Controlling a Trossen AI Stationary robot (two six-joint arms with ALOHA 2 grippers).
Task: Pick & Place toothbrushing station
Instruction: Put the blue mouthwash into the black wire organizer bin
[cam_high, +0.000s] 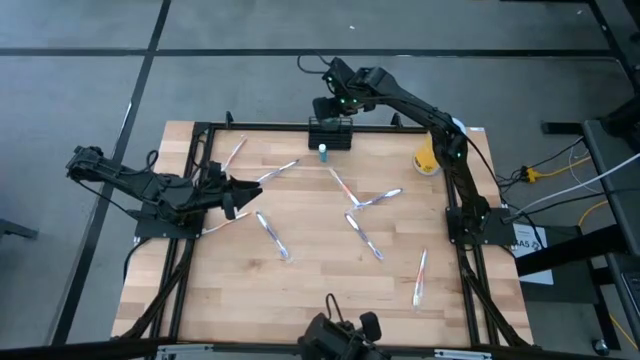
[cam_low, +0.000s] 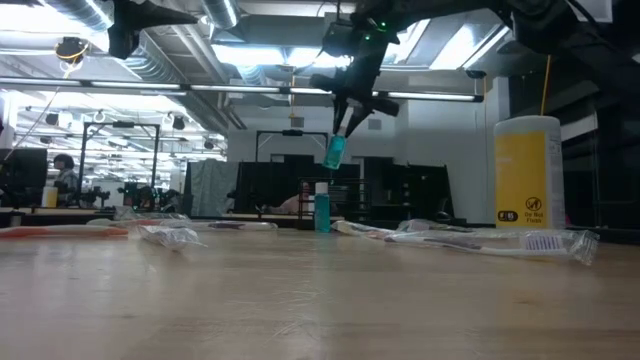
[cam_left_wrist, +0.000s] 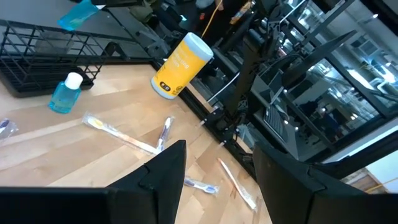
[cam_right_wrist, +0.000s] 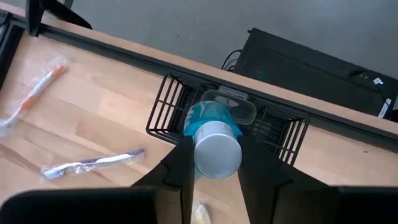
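Observation:
The toothbrushing station, a black wire rack (cam_high: 330, 133), stands at the table's far edge, and also shows in the right wrist view (cam_right_wrist: 168, 106) and the left wrist view (cam_left_wrist: 37, 53). My right gripper (cam_right_wrist: 214, 163) is high above it, shut on a small blue bottle with a white cap (cam_right_wrist: 215, 146), which also shows in the low view (cam_low: 335, 151). A second blue bottle (cam_high: 323, 152) stands on the table just in front of the rack. My left gripper (cam_high: 236, 195) is open and empty, high over the table's left side. My right gripper pinches the blue bottle between its two fingers at the bottle's cap end (cam_right_wrist: 217, 154). The fingers come from above, pointing down. The bottle hangs tilted below the fingers (cam_low: 335, 151), lifted clear, high over the rack.
A yellow wipes canister with a white lid (cam_high: 428, 157) stands at the far right. Several wrapped toothbrushes lie scattered over the table, such as one in the middle (cam_high: 372, 198), one on the left (cam_high: 270, 232) and one near the right front (cam_high: 419, 277).

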